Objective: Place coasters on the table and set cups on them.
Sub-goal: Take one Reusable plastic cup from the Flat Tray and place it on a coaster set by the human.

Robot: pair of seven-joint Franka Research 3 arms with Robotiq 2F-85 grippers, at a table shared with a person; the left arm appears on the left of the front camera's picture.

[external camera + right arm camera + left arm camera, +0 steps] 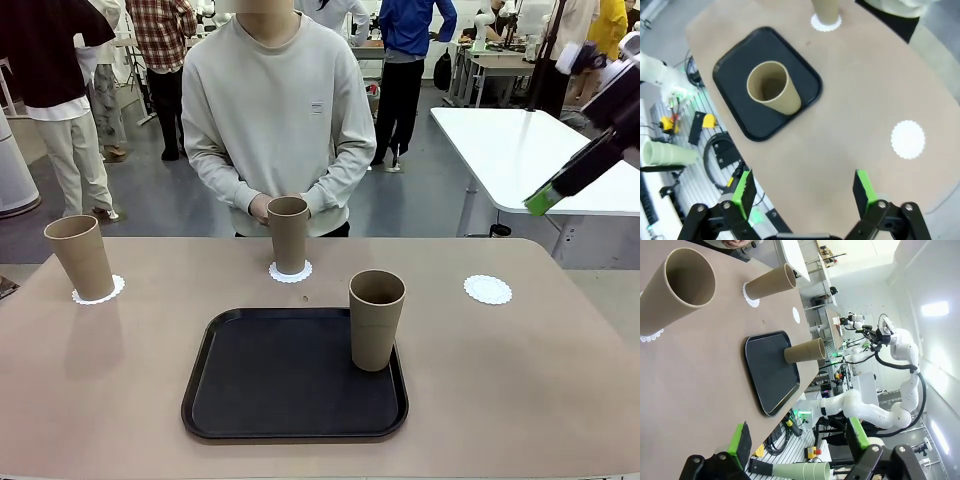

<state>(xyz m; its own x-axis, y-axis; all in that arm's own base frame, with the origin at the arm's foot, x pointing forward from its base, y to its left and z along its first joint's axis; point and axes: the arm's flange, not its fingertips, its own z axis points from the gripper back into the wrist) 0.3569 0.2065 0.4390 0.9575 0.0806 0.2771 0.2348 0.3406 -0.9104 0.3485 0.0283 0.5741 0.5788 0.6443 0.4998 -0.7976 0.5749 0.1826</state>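
Observation:
Three tan cups stand on the beige table (520, 380). The left cup (80, 257) sits on a lacy white coaster (98, 291), and the middle cup (289, 235) sits on another coaster (290, 272) in front of the person's hands. The third cup (376, 320) (772, 92) stands at the right edge of the black tray (270, 380). A bare coaster (487, 289) (908, 139) lies at the right. My right gripper (545, 200) (804, 192) hangs open high above the table's right side. My left gripper (799, 440) is open and empty, well back from the left cup (687, 280).
A person in a pale sweatshirt (280, 110) stands at the far edge with hands together behind the middle cup. A white table (520, 150) stands at the back right. Bare tabletop lies left and right of the tray (735, 80).

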